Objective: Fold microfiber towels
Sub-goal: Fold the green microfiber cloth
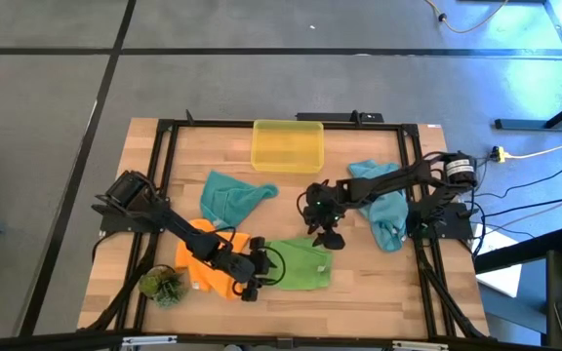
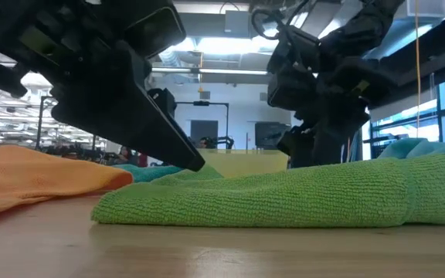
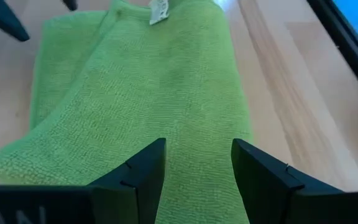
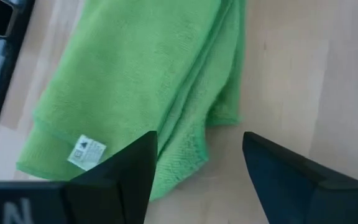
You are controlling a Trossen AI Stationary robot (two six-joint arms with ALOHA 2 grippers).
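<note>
Green towel [image 1: 301,264] lies folded on the bench [image 1: 359,292], near the front. I see my left fingers [image 1: 254,272] open at its left edge, and my right fingers [image 1: 326,237] open just above its far edge.

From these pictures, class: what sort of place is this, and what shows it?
Probably a robotics lab or workshop: a framed wooden table on grey floor, trailing cables, and an open hall with ceiling lights behind.
</note>
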